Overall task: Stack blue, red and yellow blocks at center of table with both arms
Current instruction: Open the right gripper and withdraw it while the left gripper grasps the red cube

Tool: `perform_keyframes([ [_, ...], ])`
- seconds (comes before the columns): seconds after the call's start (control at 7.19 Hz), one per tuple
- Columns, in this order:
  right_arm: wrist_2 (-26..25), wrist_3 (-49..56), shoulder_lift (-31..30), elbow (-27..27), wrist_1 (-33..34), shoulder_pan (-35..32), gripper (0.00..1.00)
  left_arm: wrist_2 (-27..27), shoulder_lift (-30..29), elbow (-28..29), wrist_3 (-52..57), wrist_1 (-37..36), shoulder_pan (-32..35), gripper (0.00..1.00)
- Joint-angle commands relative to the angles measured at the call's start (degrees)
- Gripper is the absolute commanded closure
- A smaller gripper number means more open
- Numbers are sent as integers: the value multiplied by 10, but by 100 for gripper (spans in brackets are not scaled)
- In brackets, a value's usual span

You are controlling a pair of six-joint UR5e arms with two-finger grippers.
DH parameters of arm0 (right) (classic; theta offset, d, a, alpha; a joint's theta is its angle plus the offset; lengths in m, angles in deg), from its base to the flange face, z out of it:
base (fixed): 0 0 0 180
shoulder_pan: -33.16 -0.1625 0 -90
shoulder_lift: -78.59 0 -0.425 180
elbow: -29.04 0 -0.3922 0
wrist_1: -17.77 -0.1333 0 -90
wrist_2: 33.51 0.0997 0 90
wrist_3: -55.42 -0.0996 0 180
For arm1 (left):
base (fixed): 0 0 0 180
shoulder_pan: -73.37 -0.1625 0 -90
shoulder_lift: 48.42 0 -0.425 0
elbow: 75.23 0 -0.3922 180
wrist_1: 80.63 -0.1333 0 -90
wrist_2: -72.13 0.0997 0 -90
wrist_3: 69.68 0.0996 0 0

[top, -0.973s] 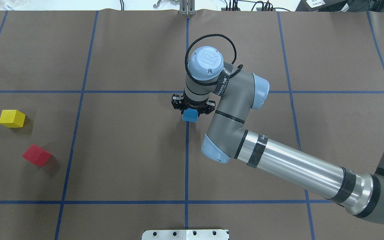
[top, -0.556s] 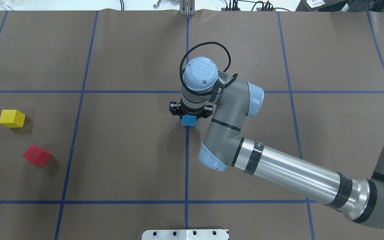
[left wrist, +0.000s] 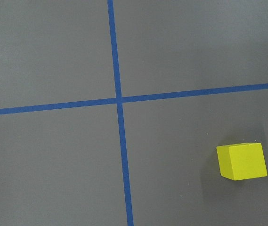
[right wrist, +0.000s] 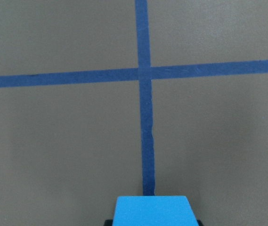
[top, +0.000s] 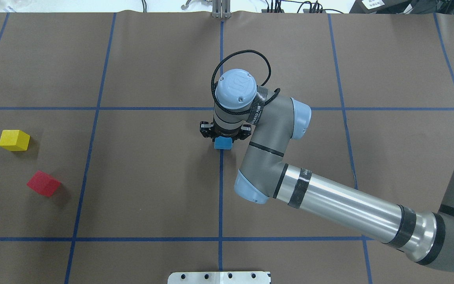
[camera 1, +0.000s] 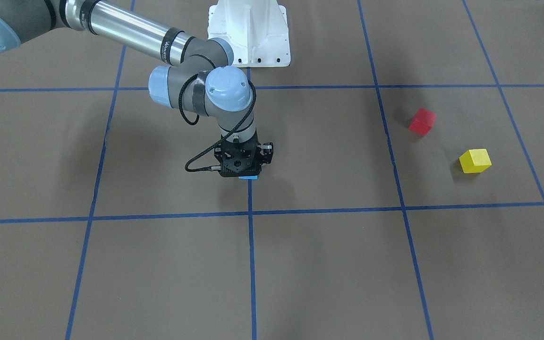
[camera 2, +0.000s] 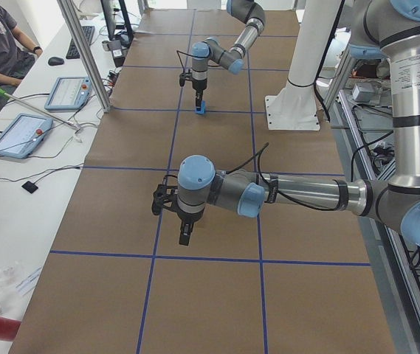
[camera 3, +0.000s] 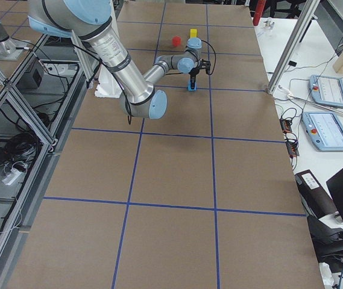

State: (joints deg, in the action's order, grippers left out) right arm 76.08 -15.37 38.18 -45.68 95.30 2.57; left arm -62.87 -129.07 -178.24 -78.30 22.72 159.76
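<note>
Skew is looming: right gripper (top: pixel 223 140) is opening its jaws on blue block (top: pixel 223 144), releasing it just robot-side of tape cross (top: pixel 221 108). Opening before it is resting flat is risking a crooked base. Well left of the cross, red (top: pixel 44 184) and yellow (top: pixel 14 140) are lying; left gripper (camera 2: pixel 184 237) jaws are standing wide open

Sky-blue matte cube (top: pixel 223 144) at centre line of brown taped table (top: pixel 152 189), between fingers of black right gripper (top: pixel 223 135). Red matte cube (top: pixel 43 184), yellow matte cube (top: pixel 14 140) well apart on robot's left; yellow behind red.
</note>
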Motion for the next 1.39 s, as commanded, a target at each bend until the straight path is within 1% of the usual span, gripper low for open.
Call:
perform_keyframes([
  [0.0, 11, 7, 4, -21, 1, -8, 0, 1, -2, 0, -19, 1, -15, 1],
  [0.14, 45, 7, -2, -49, 8, -25, 0, 2, -10, 1, -73, 31, -46, 1],
  [0.28, 96, 7, -63, -127, 8, -63, 0, 4, -14, 1, -167, 97, -99, 1],
  [0.42, 118, 17, -148, -218, 7, -94, 0, 57, -21, -2, -318, 159, -169, 1],
  [0.56, 128, 46, -210, -267, 6, -121, 0, 135, -18, -5, -364, 209, -250, 1],
  [0.7, 138, 95, -251, -284, 2, -134, 0, 171, -18, -20, -376, 212, -316, 1],
  [0.83, 135, 106, -256, -283, 1, -135, 0, 177, -11, -51, -376, 212, -353, 11],
  [0.97, 134, 106, -255, -284, 1, -135, 0, 179, -10, -69, -377, 211, -403, 1],
  [1.11, 131, 106, -257, -282, 1, -137, 0, 190, 9, -77, -371, 213, -422, 1],
  [1.25, 128, 105, -258, -281, 1, -137, 0, 213, 11, -77, -368, 213, -465, 1],
])
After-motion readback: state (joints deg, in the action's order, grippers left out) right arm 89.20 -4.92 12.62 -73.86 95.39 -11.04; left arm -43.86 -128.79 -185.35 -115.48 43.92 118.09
